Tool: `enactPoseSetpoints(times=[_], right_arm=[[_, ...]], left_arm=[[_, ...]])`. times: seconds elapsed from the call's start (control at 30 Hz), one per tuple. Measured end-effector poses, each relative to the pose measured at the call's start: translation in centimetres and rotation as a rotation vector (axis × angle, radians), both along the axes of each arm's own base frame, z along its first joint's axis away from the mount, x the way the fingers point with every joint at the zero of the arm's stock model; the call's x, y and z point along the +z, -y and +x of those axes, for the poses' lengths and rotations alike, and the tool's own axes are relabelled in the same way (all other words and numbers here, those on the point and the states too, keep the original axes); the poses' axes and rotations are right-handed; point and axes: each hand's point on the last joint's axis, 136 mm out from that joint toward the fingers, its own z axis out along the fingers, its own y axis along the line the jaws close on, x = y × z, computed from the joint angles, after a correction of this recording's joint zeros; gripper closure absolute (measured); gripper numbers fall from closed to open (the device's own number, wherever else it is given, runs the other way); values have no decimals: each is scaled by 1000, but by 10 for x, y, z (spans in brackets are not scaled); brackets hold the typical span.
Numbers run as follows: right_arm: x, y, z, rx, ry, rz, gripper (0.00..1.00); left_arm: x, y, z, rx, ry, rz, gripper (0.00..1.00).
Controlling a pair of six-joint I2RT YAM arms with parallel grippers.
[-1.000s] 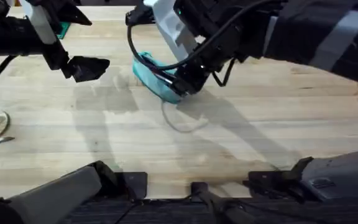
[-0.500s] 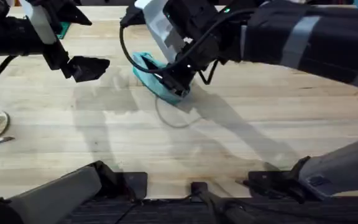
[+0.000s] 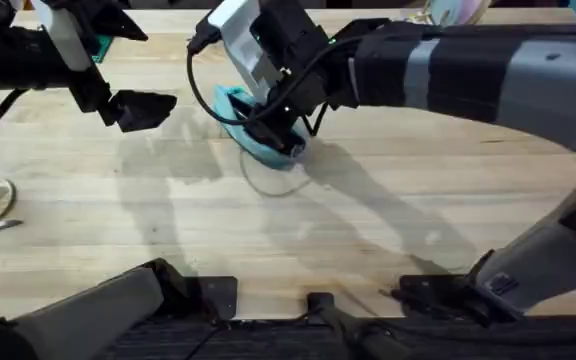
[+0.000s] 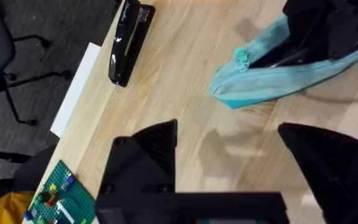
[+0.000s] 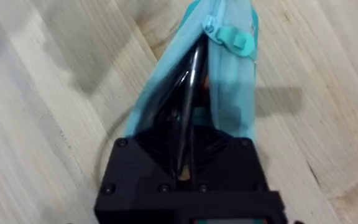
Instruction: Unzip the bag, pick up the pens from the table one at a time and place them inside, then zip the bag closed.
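Bag (image 3: 253, 130) in teal fabric lies on the table (image 3: 368, 220) toward its far middle, and we see the right gripper (image 3: 273, 128) reaching across from the right and sitting right on top of it. In the right wrist view the black fingers are pressed close together around a slim dark pen (image 5: 188, 99), which stands tilted in the pouch's open slot, with the zipper pull (image 5: 232, 38) at the far end of the opening. We see the left gripper (image 3: 138, 108) well apart from the pouch, over the far left of the table, its fingers (image 4: 148, 149) spread wide with nothing between them. From the left wrist view a black stapler (image 4: 129, 40) lies near the table's edge, beyond the pouch's end.
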Motion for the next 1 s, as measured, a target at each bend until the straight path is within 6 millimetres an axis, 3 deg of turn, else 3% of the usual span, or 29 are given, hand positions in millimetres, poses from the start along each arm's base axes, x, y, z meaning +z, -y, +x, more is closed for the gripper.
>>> enactPoseSetpoints(times=[0.03,0.1,0.17,0.3,0.33,0.8,1.0], right_arm=[[1,-2,2,0,8,8,938],[2,-3,3,-1,13,12,923],[2,-3,3,0,13,12,679],[2,-2,3,0,12,11,94],[2,-2,3,2,13,9,27],[4,-2,2,3,16,12,4],[40,-1,1,3,67,60,4]], left_arm=[[0,0,0,0,0,0,7],[0,0,0,0,0,0,7],[0,0,0,0,0,0,7],[0,0,0,0,0,0,8],[0,0,0,0,0,0,8],[0,0,0,0,0,0,7],[0,0,0,0,0,0,8]])
